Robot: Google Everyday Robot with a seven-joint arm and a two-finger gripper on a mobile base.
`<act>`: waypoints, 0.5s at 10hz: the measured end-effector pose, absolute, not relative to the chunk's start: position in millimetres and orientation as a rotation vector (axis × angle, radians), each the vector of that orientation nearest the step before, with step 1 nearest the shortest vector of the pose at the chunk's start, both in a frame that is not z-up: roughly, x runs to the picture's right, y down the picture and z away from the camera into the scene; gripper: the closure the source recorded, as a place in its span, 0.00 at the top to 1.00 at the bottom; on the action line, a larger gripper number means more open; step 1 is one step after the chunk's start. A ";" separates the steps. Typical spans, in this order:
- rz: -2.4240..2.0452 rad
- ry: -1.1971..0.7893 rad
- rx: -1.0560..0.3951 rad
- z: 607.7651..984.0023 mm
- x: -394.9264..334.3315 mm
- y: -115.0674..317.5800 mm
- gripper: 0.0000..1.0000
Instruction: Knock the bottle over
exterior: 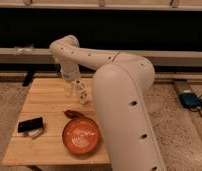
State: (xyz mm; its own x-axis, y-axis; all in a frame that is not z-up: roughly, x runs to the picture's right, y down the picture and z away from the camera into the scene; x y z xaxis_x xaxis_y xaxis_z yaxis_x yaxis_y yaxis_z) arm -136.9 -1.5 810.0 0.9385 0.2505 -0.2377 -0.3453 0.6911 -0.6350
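The bottle point(83, 93) is small, slim and whitish-clear. It stands upright near the middle of the wooden table point(44, 100), toward its far side. My gripper point(73, 88) hangs down from the white arm just left of the bottle, very close to it or touching it. The arm's large white forearm point(124, 100) covers the right part of the table.
An orange bowl point(81, 135) sits at the table's front. A small dark red object point(72, 114) lies just behind the bowl. A flat black block point(30, 124) lies at the left front. A blue device point(190, 100) lies on the floor at right. A dark wall runs behind the table.
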 end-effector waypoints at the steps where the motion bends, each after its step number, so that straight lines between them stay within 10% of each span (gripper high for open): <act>1: 0.343 0.143 -0.736 810.1 -131.8 0.5 0.80; 5: 0.357 0.159 -0.744 809.0 -126.2 11.3 0.80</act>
State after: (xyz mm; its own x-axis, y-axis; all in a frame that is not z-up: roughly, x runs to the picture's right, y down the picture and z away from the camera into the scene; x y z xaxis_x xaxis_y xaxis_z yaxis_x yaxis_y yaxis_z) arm -126.2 11.3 809.0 0.9281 0.2606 -0.2661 -0.3721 0.6788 -0.6330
